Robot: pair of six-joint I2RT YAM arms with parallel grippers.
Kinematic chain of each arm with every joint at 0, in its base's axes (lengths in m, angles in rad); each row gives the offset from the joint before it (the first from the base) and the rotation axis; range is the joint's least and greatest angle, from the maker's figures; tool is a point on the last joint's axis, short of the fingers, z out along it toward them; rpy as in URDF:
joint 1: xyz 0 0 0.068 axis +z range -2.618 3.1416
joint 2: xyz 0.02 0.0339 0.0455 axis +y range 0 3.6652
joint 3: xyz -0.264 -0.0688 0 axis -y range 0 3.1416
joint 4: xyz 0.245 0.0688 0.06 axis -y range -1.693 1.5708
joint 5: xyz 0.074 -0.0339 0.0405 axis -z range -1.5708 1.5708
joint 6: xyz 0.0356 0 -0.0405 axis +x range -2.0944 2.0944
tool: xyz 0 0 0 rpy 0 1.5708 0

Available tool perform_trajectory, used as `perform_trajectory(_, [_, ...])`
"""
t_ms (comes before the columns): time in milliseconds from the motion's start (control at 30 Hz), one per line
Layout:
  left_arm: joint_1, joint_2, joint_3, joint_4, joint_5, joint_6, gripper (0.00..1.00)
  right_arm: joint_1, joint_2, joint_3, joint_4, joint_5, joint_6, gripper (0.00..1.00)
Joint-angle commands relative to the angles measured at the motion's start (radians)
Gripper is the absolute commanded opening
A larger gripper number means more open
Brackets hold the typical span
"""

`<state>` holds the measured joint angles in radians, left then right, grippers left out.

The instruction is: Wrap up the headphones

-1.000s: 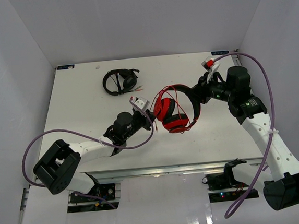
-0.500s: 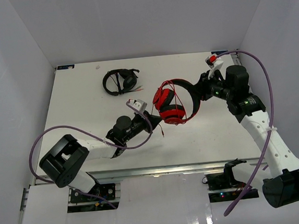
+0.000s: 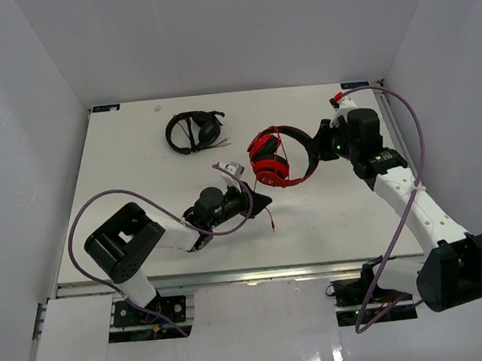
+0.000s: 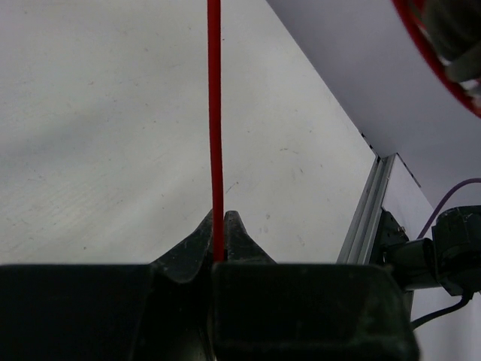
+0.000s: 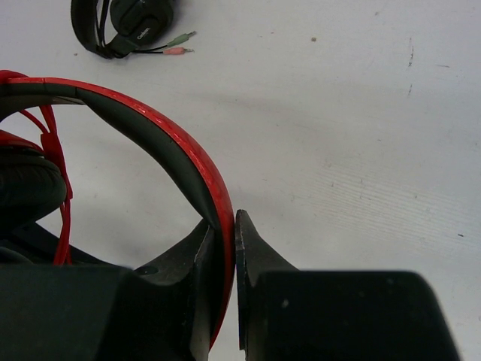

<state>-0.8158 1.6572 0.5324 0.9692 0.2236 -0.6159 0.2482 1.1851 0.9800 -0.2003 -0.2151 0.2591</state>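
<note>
The red headphones (image 3: pixel 275 159) hang above the table's middle right, with black-padded ear cups and some cable wound round them. My right gripper (image 3: pixel 316 146) is shut on the red headband (image 5: pixel 169 143), which passes between its jaws. My left gripper (image 3: pixel 264 200) is shut on the thin red cable (image 4: pixel 215 128), which runs straight out from its jaws towards the headphones. The cable's loose end (image 3: pixel 271 223) hangs down near the left gripper.
Black headphones (image 3: pixel 193 131) with small plugs lie at the back left of the white table (image 3: pixel 139 172), also in the right wrist view (image 5: pixel 124 22). White walls enclose the table. The table's front rail (image 4: pixel 368 218) shows in the left wrist view.
My right gripper has drawn the headphones back and slightly right. My left gripper has swung right and towards the front with the cable, stretching it.
</note>
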Motion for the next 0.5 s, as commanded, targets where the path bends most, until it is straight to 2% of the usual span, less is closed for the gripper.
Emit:
perform_trajectory(0, [-0.008, 0.071, 0.067, -0.013, 0.043, -0.048, 0.00, 0.004, -0.009, 0.015, 0.188, 0.063, 0.108, 0.08])
perform_trajectory(167, [-0.019, 0.137, 0.132, -0.027, 0.055, -0.063, 0.00, 0.019, 0.042, 0.008, 0.234, 0.164, 0.117, 0.08])
perform_trajectory(333, [-0.023, 0.158, 0.145, -0.032, 0.051, -0.075, 0.00, 0.028, 0.124, -0.020, 0.279, 0.363, 0.065, 0.08])
perform_trajectory(467, [-0.023, 0.178, 0.140, -0.039, 0.042, -0.091, 0.00, 0.029, 0.207, -0.044, 0.325, 0.416, 0.042, 0.08])
